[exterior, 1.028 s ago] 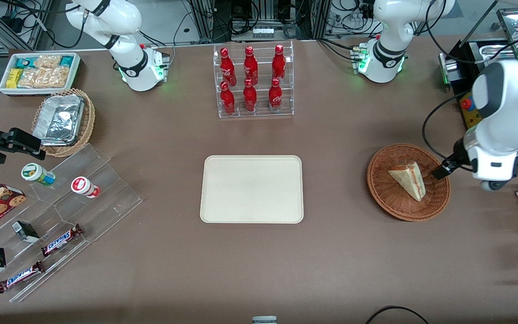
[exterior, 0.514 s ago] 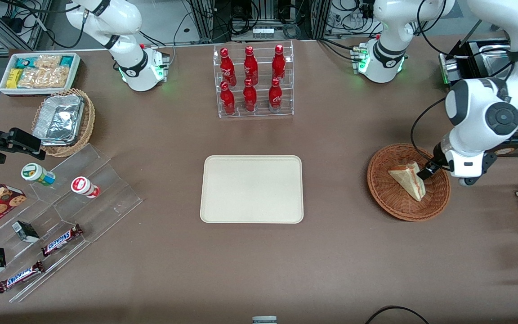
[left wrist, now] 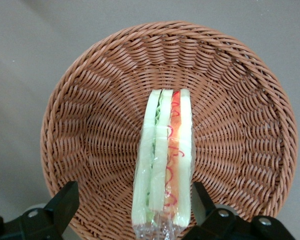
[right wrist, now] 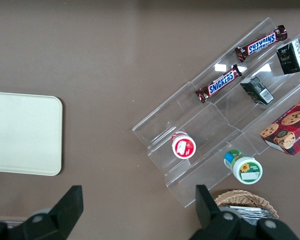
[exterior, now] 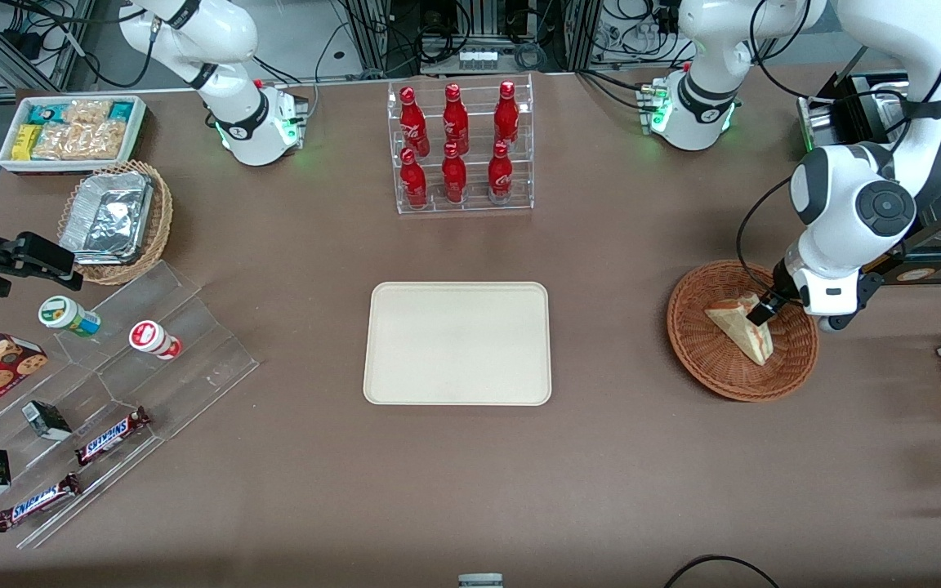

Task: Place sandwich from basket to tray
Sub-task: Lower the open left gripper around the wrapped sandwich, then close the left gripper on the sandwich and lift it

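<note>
The sandwich (exterior: 738,328) is a wrapped wedge of white bread with red and green filling, lying in the reddish-brown wicker basket (exterior: 703,359). My gripper (exterior: 764,311) hangs open just above the basket, over the wide end of the sandwich. In the left wrist view the sandwich (left wrist: 164,160) stands on edge between the two black fingers (left wrist: 64,205), close to one and well apart from the other, with the basket (left wrist: 90,125) around it. The cream tray (exterior: 458,343) lies flat at mid-table, toward the parked arm's end from the basket, with nothing on it. The tray (right wrist: 25,132) also shows in the right wrist view.
A clear rack of red bottles (exterior: 461,147) stands farther from the front camera than the tray. Toward the parked arm's end are a clear stepped stand with snacks (exterior: 111,392), a tan basket of foil trays (exterior: 115,220) and a white snack bin (exterior: 72,131).
The working arm has swung in over the basket. Its gripper moved from the basket's rim to above the sandwich's wide end.
</note>
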Controlling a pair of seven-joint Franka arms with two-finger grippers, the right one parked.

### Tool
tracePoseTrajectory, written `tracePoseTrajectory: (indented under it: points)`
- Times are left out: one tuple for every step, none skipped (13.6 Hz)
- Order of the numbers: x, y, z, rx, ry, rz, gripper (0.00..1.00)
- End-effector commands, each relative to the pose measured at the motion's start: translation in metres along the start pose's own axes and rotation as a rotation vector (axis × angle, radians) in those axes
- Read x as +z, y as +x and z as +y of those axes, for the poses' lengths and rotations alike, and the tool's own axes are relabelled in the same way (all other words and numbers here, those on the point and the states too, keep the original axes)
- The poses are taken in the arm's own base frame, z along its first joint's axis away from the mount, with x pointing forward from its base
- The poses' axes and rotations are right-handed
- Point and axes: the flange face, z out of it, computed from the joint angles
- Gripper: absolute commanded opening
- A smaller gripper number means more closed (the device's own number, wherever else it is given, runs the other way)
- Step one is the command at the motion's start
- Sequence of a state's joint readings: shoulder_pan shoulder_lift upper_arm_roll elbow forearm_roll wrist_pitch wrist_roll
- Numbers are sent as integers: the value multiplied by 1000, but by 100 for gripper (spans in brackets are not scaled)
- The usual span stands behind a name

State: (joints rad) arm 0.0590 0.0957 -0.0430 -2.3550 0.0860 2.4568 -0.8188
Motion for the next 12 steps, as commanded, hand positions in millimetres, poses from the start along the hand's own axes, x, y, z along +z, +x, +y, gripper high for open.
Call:
tracePoseTrajectory:
  points:
    - [15,-7,4,-36,-29,14,100]
    - [22,-8,7,-48,-34,15,100]
    - [27,-11,11,-53,-40,17,100]
    - [30,-15,16,-50,-44,18,100]
    - [34,-17,17,-51,-42,16,100]
    - [34,-17,18,-50,-43,15,100]
    - [37,-18,18,-50,-41,13,100]
    - [38,-18,18,-49,-39,11,100]
    - [40,-18,18,-51,-36,9,81]
    - [39,-18,18,-51,-36,9,44]
    - [39,-19,17,-48,-33,8,15]
    - [37,-19,17,-45,-30,7,2]
